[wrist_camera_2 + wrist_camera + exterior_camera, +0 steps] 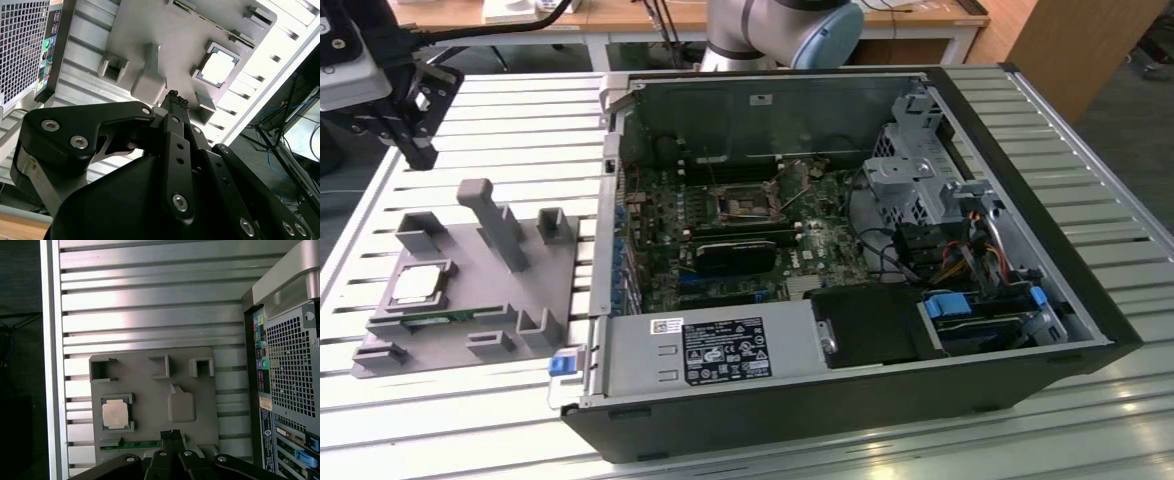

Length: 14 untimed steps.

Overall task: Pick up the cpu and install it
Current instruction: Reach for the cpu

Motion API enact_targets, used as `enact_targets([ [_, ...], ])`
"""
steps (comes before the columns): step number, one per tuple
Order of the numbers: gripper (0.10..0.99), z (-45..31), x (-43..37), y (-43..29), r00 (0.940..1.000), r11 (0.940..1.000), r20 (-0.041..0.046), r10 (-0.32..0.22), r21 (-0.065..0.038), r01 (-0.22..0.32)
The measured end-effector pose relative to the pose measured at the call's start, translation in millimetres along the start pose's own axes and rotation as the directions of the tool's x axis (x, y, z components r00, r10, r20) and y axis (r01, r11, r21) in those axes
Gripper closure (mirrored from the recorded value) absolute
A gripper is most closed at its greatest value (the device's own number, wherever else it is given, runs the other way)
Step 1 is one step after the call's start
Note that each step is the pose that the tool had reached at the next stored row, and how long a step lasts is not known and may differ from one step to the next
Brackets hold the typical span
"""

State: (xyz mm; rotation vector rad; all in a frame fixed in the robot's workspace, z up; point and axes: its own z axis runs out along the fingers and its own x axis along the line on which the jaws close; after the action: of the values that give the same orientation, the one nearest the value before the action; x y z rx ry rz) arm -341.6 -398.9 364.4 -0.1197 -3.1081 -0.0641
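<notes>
Hanging over the slatted metal table [520,100], the gripper [420,157] sits at the exterior view's left, above the far end of a gray holder [467,270] and touching nothing. In both wrist views its black fingers [175,102] are pressed together at the tips, narrow, with nothing between them.

The cpu [420,285] lies flat in a square pocket of the holder, silver top up and pale rim showing, on the side of the holder away from the computer case [854,400]. It is well apart from the gripper. In the first wrist view the cpu [116,414] is off to one side of the fingertips, while a tall gray post [181,406] of the holder stands closer to them. In the second wrist view the cpu [219,67] shines bright in its pocket beyond the fingertips.

A thin green memory stick [132,444] lies across the holder, in from its edges, just beside the cpu.

The computer case lies on its side on the table, open upward, just beside the holder. Inside it the green board [720,240] shows, with the square socket [747,205] near its middle, well apart from the cpu.
</notes>
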Motion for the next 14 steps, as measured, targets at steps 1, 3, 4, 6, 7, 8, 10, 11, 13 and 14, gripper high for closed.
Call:
enact_targets([
  [1,0.980,0.3,0.3,0.0,1.0000,1.0000,-0.0001,0.000,0.000,0.000],
  [3,0.980,0.7,0.9,-0.1,1.0000,1.0000,-0.0003,0.000,0.000,0.000],
  [4,0.980,0.8,1.2,-0.1,1.0000,1.0000,-0.0005,0.000,0.000,0.000],
  [6,0.980,1.2,1.6,-0.2,1.0000,1.0000,-0.0010,0.000,0.000,0.000],
  [7,0.980,1.4,1.8,-0.2,1.0000,1.0000,-0.0012,0.000,0.000,0.000],
  [8,0.980,1.7,2.1,-0.2,1.0000,1.0000,-0.0014,0.000,0.000,0.000],
  [10,0.980,2.2,2.3,-0.3,1.0000,1.0000,-0.0022,0.000,0.000,0.000],
  [11,0.980,2.4,2.6,-0.3,1.0000,1.0000,-0.0028,0.000,0.000,0.000],
  [13,0.980,3.1,2.8,-0.3,1.0000,1.0000,-0.0041,0.000,0.000,0.000],
  [14,0.980,3.4,3.0,-0.4,1.0000,1.0000,-0.0050,0.000,0.000,0.000],
])
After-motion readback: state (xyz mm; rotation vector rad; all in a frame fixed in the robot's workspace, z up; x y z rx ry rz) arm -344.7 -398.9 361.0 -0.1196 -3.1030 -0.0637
